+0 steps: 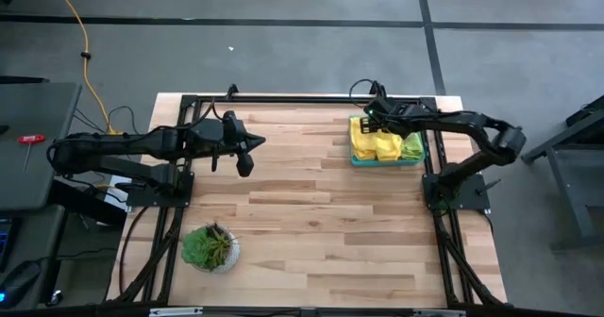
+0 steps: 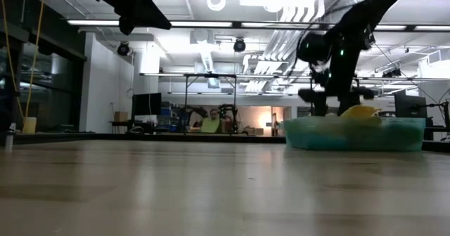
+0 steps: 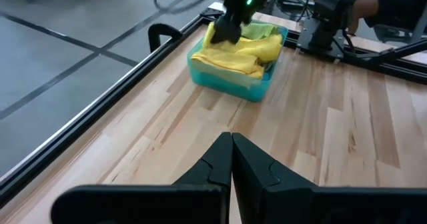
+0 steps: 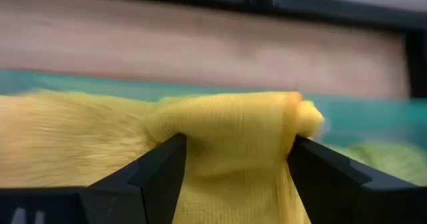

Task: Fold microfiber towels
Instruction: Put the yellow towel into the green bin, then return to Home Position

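- Yellow microfiber towel [image 4: 227,144], bunched into a raised fold, sits between the two fingers of the right gripper [image 4: 233,159]; the fingers are open on either side of the fold, not pinching it.
- The towel lies in a teal tray [image 1: 385,161] near the far right corner of the bench [image 1: 311,223], just inside the right edge.
- Three towels can be counted in the tray from above: two yellow ones toward the tray's left and middle, and one lime green towel [image 1: 412,147] at its right end. Whether more lie beneath cannot be told.
- In the low view a yellow towel [image 2: 360,112] rises above the tray's rim, with the right gripper [image 2: 330,99] coming down onto it from above.
- One left gripper [image 1: 244,155] hangs above the bench near the far edge, left of the middle and well apart from the tray; its two fingers [image 3: 220,161] are pressed together with nothing between them.
- One potted plant [image 1: 209,247] stands near the front left corner of the bench.
- One person [image 2: 209,123] in a yellow-green top shows in the room beyond the bench.
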